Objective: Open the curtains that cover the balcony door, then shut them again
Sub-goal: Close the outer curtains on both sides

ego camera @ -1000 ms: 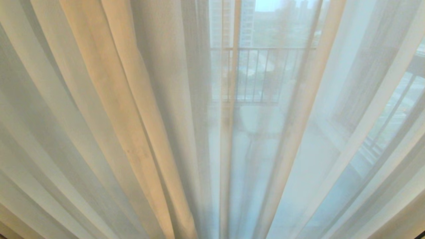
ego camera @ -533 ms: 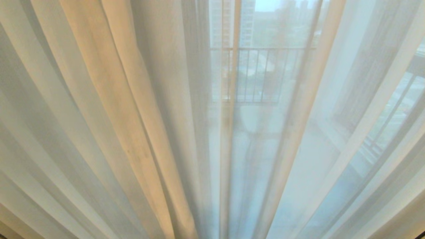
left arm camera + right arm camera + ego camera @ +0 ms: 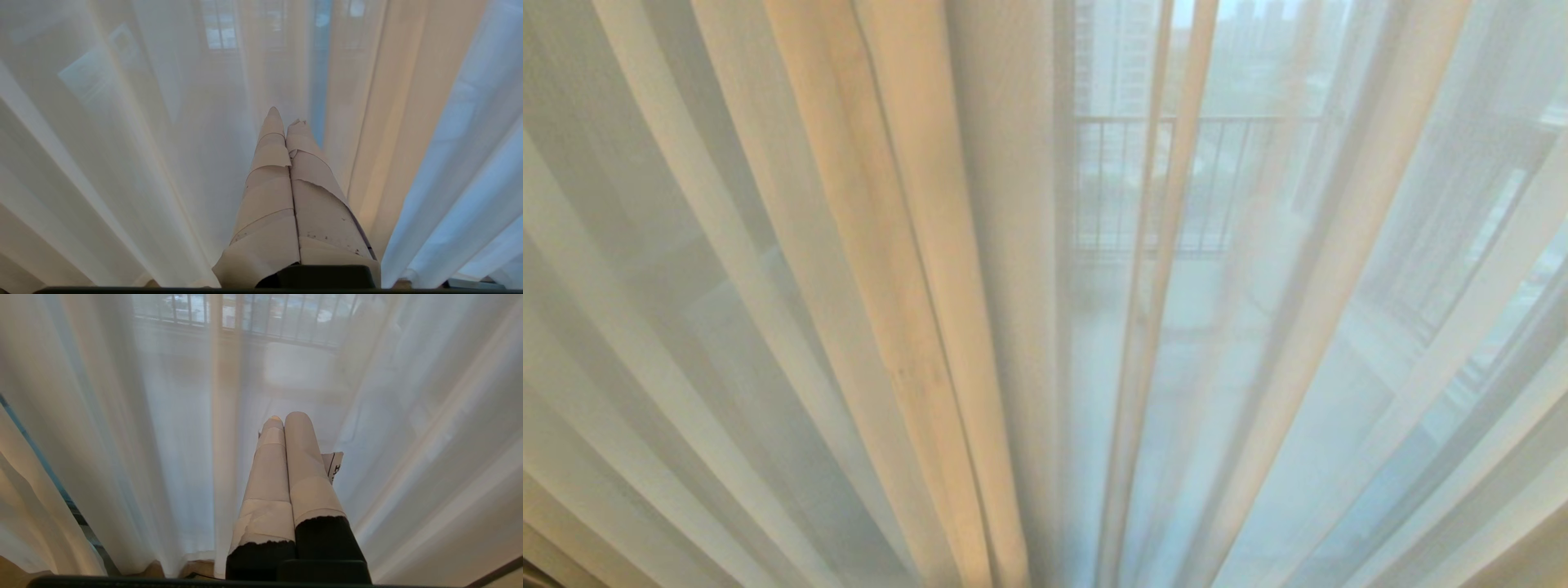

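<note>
Head view, curtains: the frame is filled edge to edge by the sheer curtains (image 3: 1307, 343), hung in long pleats; a denser cream fold (image 3: 907, 310) runs from upper left down to the bottom centre.
Head view, edges: a narrow hemmed edge (image 3: 1156, 269) is seen just right of centre, hanging straight down.
Head view, balcony door: only glass is made out dimly behind the fabric; its frame cannot be told.
Head view, beyond: a balcony railing (image 3: 1176, 184) with thin upright bars and tall buildings are seen through the sheer.
Head view, arms: neither gripper is shown.
Left wrist view, left gripper: the left gripper (image 3: 284, 118) is seen with its tape-wrapped fingers pressed together, nothing between them; the tape is torn and peeling in places.
Left wrist view, room: the tips are close before the sheer pleats; whether they touch cannot be told. A warmer cream fold (image 3: 392, 134) hangs beside them.
Right wrist view, right gripper: the right gripper (image 3: 286, 416) is likewise pressed together and empty, pointed at the sheer.
Right wrist view, obstruction: a hemmed vertical fold (image 3: 224, 428) hangs just beside the fingers; railing bars (image 3: 261, 312) show above.
Right wrist view, writing: a small tag (image 3: 334, 464) beside one finger bears dark marks, too small to be read.
</note>
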Motion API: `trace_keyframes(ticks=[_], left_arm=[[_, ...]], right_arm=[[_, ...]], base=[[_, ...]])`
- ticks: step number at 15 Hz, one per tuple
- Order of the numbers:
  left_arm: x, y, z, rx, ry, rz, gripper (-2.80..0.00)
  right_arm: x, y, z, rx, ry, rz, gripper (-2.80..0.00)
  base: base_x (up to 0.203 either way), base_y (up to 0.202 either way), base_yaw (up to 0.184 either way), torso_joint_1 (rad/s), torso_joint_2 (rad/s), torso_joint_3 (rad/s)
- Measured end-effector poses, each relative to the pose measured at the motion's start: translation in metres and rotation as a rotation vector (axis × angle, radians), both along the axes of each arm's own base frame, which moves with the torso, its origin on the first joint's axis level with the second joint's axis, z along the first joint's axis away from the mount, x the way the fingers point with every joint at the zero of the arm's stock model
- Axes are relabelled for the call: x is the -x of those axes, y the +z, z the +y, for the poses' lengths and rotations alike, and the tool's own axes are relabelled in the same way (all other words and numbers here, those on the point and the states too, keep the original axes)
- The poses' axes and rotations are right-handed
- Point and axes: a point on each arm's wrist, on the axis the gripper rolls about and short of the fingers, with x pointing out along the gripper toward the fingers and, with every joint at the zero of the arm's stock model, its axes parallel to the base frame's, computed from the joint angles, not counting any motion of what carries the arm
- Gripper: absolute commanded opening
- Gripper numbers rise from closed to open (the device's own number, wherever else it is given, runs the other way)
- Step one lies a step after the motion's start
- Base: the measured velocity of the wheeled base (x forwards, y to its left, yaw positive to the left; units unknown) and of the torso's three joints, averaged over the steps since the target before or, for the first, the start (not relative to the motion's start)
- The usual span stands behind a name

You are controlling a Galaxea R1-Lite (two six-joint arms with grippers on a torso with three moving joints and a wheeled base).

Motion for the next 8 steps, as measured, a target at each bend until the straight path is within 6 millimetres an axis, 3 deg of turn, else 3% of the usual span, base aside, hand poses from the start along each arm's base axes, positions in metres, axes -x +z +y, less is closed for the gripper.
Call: trace_keyframes(ticks=[8], left_arm=[[0.0, 0.0, 0.0, 0.001, 0.0, 0.0, -2.8]], right_arm=[[0.0, 0.0, 0.0, 0.0, 0.0, 0.0, -2.8]], base=[[0.0, 0.192, 0.002, 0.001, 0.0, 0.002]])
